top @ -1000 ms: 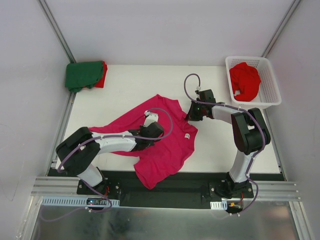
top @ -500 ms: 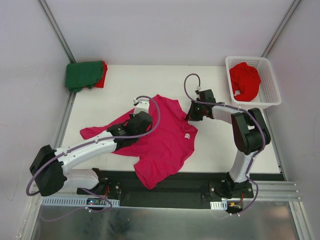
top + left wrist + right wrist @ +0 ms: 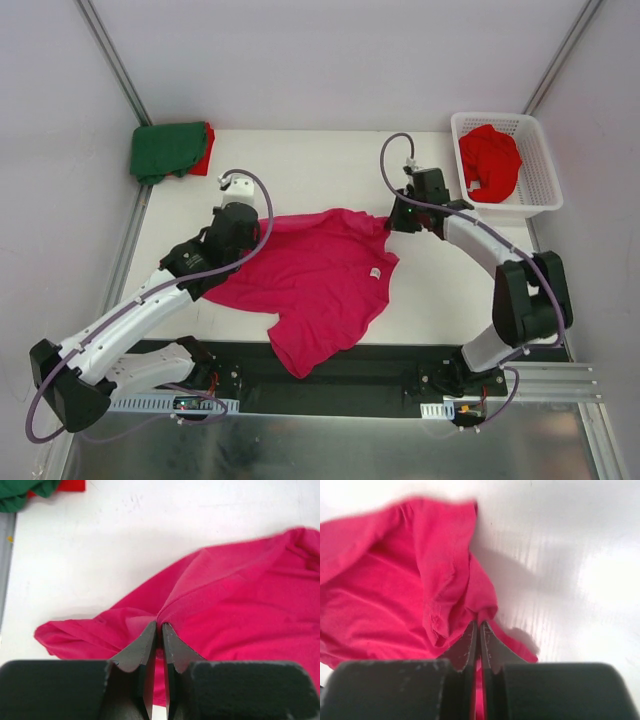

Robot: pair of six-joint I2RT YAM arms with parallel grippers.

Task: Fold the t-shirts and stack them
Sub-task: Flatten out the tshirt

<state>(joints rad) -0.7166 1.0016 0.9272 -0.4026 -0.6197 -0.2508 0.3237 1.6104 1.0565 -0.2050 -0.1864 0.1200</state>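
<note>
A magenta-pink t-shirt [image 3: 320, 280] lies spread across the middle of the tabletop [image 3: 300, 165], its upper edge drawn in a line between the two arms and its lower part trailing to the near edge, where it seems to spill slightly over, though the overhead angle leaves that unsure. Your left gripper [image 3: 159, 626] has its jaws pressed together on a ridge of the pink cloth at the shirt's left end, by the bunched sleeve. Your right gripper [image 3: 479, 625] pinches a small fold at the right end, next to a stitched hem. A folded dark green t-shirt [image 3: 165, 148] sits on a red t-shirt [image 3: 204, 150] at the far left corner. Another red t-shirt [image 3: 490, 160] is heaped in a white basket [image 3: 545, 180] at the far right corner. Expect the pink shirt to be light, limp and a little stretchy: it sags, wrinkles and slides on the smooth surface. Take it at seams or hems near the shoulders, where doubled cloth gives the jaws more to bite.
</note>
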